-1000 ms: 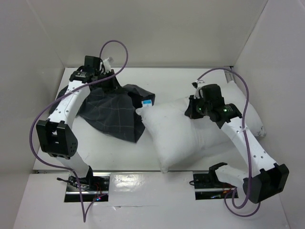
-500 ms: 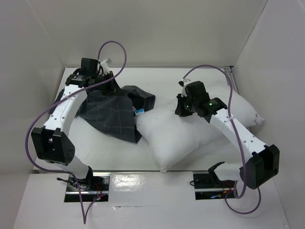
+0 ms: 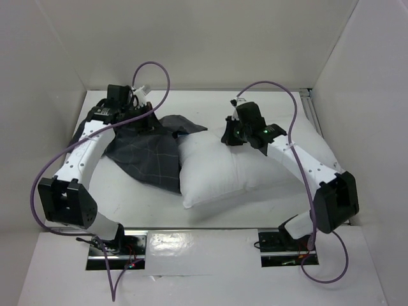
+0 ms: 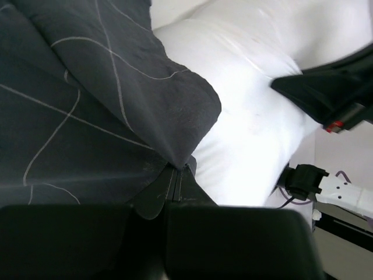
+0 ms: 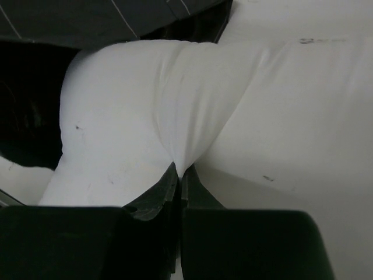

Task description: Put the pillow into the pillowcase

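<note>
**Fig.** Top view w/ 2 wrist insets. The left fingers (image 4: 152, 201) are closed on a pinch of the pillowcase (image 3: 143, 153) hem. They hold the upper layer up so the mouth gapes toward the pillow (image 3: 236, 169). The right fingers (image 5: 152, 197) are closed on a fold of pillow fabric near its left end, prob. to steer that end into the opening. The pillow lies across the mid worktop (image 3: 210, 102), long axis left to right. Its left end touches the pillowcase, and a dark flap overlaps its far-left corner. Contents: the pillowcase looks flat & unfilled. At most 1 pillow corner is inside; how deep can't be told. Judged from this, nearly all of the insertion remains.
</note>
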`<state>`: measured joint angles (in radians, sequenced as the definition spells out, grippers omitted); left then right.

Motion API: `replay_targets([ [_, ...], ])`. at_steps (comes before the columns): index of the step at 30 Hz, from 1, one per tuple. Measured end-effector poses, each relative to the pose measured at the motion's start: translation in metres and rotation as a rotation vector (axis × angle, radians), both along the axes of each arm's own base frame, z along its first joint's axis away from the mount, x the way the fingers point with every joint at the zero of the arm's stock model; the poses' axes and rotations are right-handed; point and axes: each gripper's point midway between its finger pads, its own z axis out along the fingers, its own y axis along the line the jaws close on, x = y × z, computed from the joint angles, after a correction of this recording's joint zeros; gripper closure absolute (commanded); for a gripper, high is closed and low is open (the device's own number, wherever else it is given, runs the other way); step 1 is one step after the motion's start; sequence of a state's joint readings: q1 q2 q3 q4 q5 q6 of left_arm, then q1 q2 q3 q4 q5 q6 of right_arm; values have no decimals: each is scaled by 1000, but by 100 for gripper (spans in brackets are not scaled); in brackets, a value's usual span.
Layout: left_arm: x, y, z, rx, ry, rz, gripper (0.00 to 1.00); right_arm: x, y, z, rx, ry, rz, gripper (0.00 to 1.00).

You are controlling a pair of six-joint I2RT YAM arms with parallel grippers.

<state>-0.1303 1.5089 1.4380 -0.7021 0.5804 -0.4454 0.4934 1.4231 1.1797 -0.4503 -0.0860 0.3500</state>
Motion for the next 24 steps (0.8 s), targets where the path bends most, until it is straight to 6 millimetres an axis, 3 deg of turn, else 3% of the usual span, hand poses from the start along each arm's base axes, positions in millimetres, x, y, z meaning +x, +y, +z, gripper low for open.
replay_targets([
  [5, -5, -4, 20, -32, -60, -20, 100, 21, 20, -1, 49, -14, -28, 100],
  [14, -22, -4, 53, -66, -153, -47, 100, 59, 18, 16, 57, -92, -140, 100],
  [24, -26, 19, 32, 19, -126, -5, 100, 97, -14, 41, 101, -136, -190, 100],
])
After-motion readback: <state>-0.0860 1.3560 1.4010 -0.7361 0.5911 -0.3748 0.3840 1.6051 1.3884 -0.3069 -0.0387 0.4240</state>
